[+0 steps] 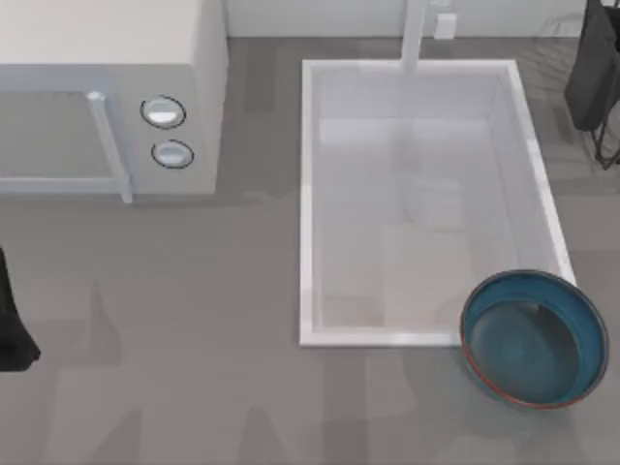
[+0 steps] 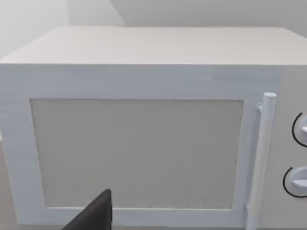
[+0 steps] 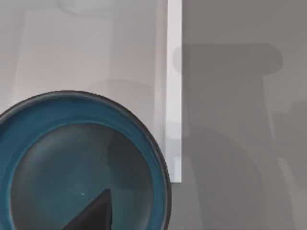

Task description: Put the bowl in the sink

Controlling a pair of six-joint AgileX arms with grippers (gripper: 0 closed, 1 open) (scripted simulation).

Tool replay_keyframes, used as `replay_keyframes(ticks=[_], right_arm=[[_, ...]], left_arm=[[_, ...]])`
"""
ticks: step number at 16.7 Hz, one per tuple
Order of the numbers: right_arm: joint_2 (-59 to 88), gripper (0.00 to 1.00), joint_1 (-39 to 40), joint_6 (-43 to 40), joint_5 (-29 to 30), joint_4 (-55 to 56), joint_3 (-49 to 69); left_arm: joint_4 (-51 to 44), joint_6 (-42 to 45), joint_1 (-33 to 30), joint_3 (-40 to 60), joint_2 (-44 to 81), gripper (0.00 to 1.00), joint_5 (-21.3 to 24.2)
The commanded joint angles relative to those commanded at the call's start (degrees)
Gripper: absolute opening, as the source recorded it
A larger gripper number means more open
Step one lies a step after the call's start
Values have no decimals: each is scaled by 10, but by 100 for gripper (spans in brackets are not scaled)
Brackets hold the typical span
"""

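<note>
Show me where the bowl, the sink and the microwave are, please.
bowl (image 1: 533, 341), top view, on its blue inside.
sink (image 1: 307, 194), top view, on its left rim.
microwave (image 1: 97, 39), top view, on its top face.

Bowl (image 1: 534, 339) glossy teal glaze; sink (image 1: 307, 194) smooth white, satin; table (image 1: 194, 368) matt grey

The sink (image 1: 426, 208) basin lies open from above. The bowl (image 1: 534, 337) overlaps the sink's near right corner, the faucet (image 1: 415, 34) stands at its far side, and the microwave (image 1: 116, 97) blocks the bench (image 1: 194, 387) left of it.
</note>
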Motion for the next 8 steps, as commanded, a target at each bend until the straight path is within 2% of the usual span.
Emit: replay_keyframes(ticks=[4,8], right_arm=[[186,100,33,35,4,-132,136],[312,100,57,58,7,-225,231]], left_arm=[[0,0,0,0,0,100,0],[0,0,0,0,0,100,0]])
